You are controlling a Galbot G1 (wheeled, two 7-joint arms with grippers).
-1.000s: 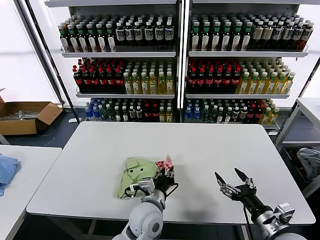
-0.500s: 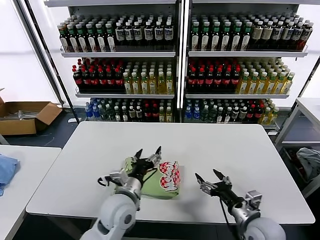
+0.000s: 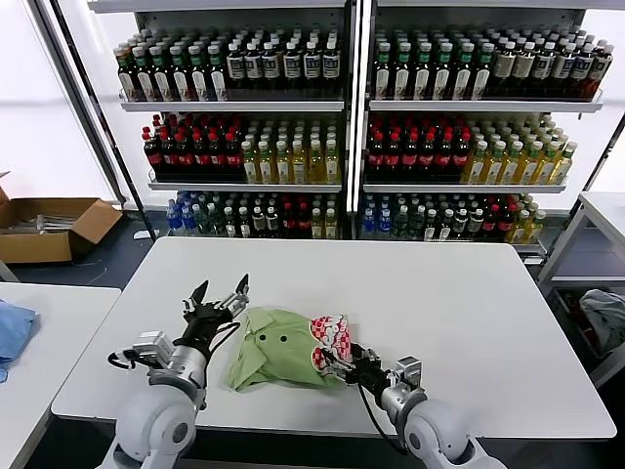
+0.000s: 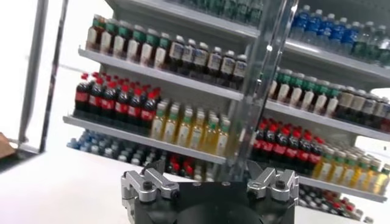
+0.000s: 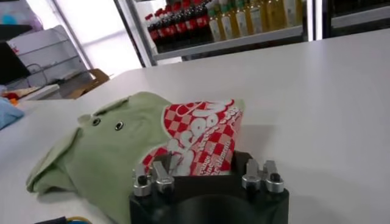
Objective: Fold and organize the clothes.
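Observation:
The light green shirt lies in a folded heap on the white table, near its front edge. The collar and two dark buttons face up, and the red-and-white checked print is on its right end. My left gripper is open and empty, raised just beyond the shirt's left corner. My right gripper is low at the shirt's right end. In the right wrist view the shirt fills the middle, and the checked fold lies between the spread fingers of my right gripper.
Shelves of bottles stand behind the table. A second table at the left holds a blue cloth. A cardboard box sits on the floor at the far left. A grey-blue bundle lies at the right edge.
My left gripper let go of the shirt, opened and drew back to the left. My right gripper came down and left to the checked end. The shirt settled flatter.

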